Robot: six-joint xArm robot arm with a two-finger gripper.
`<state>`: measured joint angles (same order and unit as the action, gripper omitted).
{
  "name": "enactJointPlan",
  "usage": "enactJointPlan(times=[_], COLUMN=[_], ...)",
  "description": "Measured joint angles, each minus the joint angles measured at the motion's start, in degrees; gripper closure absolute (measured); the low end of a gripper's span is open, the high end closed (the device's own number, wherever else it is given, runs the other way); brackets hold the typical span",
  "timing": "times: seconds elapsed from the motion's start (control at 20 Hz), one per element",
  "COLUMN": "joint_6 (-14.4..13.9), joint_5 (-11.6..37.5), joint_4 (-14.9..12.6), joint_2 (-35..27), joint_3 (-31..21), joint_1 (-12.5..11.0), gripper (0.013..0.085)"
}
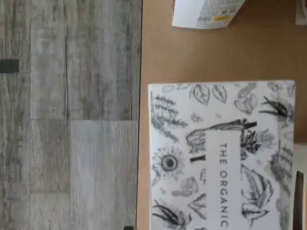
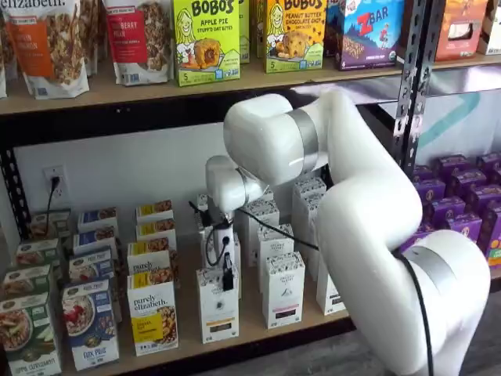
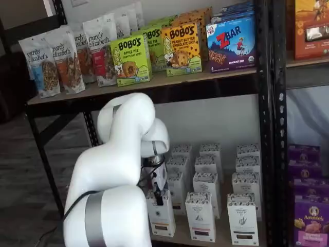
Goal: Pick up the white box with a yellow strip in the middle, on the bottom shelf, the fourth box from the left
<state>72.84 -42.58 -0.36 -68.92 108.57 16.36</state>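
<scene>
My gripper (image 2: 227, 280) hangs low over the front row of white boxes on the bottom shelf; it also shows in a shelf view (image 3: 158, 198). Only one black finger shows, side-on, in front of the top of the front white box (image 2: 218, 309), so I cannot tell whether it is open or shut. That box also shows in a shelf view (image 3: 161, 216). The wrist view shows a white box with leaf drawings and the words "THE ORGANIC" (image 1: 220, 153), close below the camera. A second white box with a small yellow mark (image 1: 208, 12) lies at the picture's edge.
More white boxes (image 2: 282, 288) stand in rows to the right and behind. Purely Elizabeth boxes (image 2: 153, 313) stand to the left, purple boxes (image 2: 462, 211) to the right past the black upright (image 2: 411, 78). The brown shelf board (image 1: 240, 52) ends at grey plank floor (image 1: 67, 115).
</scene>
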Motion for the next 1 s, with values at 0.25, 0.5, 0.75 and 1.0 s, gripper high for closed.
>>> enactJointPlan(times=[0.25,0.5,0.75,1.0], joint_6=[-0.21,-0.13,0.79,1.11], joint_5=[0.72,2.08,2.73,1.83], joint_4=[-0.40,-0.59,0.29,0.68], joint_2=[-0.75,-1.04,-1.08,-1.51], joint_3=[0.03,-0.67,-0.91,-0.04], joint_1=[-0.10,-0.31,-0.54,-0.56], gripper=[0.0130,0.0130,0.0130,0.0170])
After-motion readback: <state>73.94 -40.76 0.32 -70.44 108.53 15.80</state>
